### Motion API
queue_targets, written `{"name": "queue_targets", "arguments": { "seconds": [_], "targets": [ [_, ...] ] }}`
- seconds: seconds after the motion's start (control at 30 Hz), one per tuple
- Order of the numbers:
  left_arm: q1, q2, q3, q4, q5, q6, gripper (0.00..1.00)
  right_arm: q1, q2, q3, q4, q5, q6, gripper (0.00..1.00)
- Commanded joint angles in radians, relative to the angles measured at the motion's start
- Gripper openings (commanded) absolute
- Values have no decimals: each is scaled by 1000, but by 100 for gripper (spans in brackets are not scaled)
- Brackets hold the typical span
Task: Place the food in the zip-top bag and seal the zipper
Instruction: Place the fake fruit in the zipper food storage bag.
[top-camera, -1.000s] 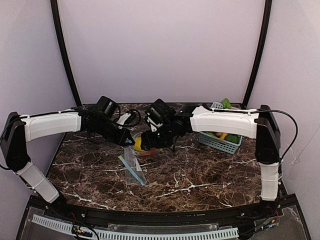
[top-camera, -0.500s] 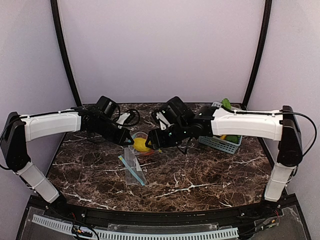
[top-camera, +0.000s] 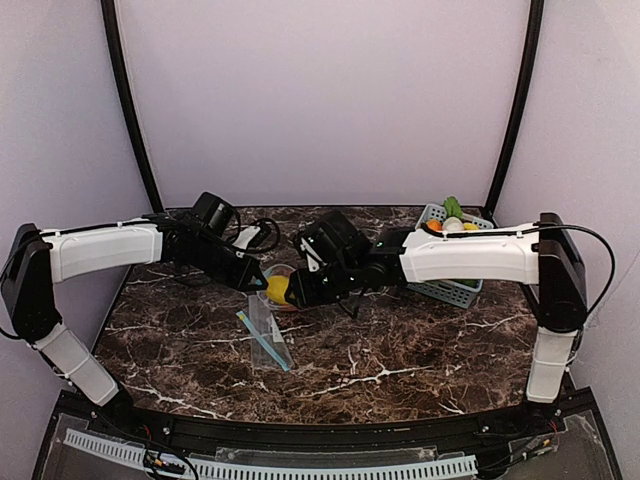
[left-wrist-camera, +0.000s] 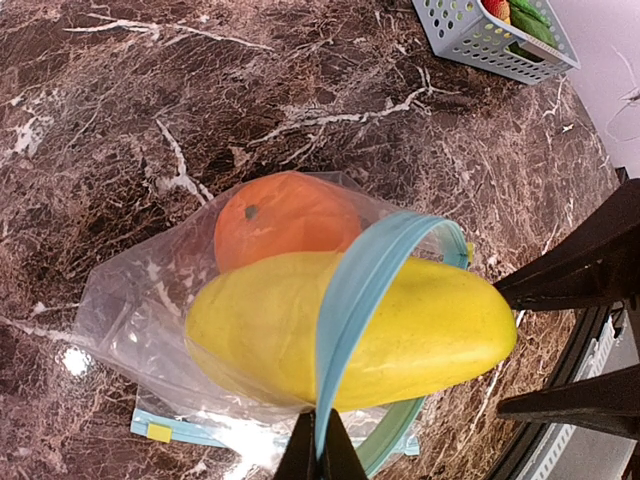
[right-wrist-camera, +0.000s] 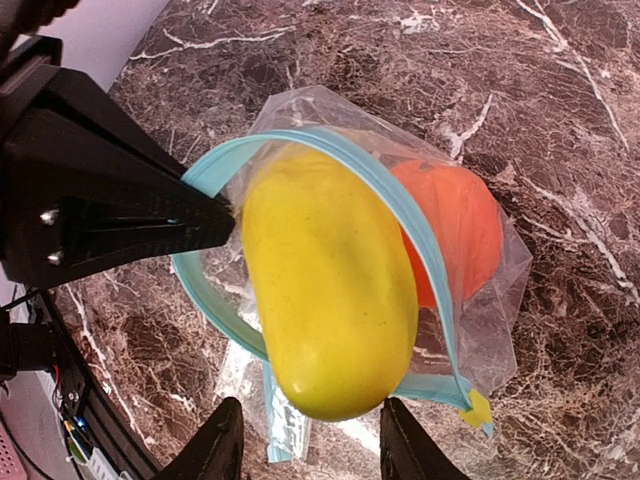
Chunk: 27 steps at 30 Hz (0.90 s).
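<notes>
Holding the mouth open: in the top view, centre frame, your left pincer and right pincer meet over the zip-top bag on the bench.

Left wrist view: pincer clamped on the blue zipper rim, propping it up. The yellow oblong lies half through, beside the orange-red ball.

Right wrist view: fingers stand apart at lower centre, flanking the yellow's near end. You cannot tell whether they grip it.
</notes>
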Motion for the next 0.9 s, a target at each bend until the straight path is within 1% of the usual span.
{"name": "queue_targets", "arguments": {
  "seconds": [0.0,0.13,0.57,0.87],
  "targets": [
    [6,3,9,-27,6,0,1,4,47,55,8,50,-7,44],
    [6,10,9,-26,17,-1,1,4,69,79,14,49,-29,40],
    [6,22,13,-21,85,2,1,2,206,186,53,69,-67,37],
    [7,8,10,-12,106,-4,1,-15,236,174,66,103,-54,36]
  ]
}}
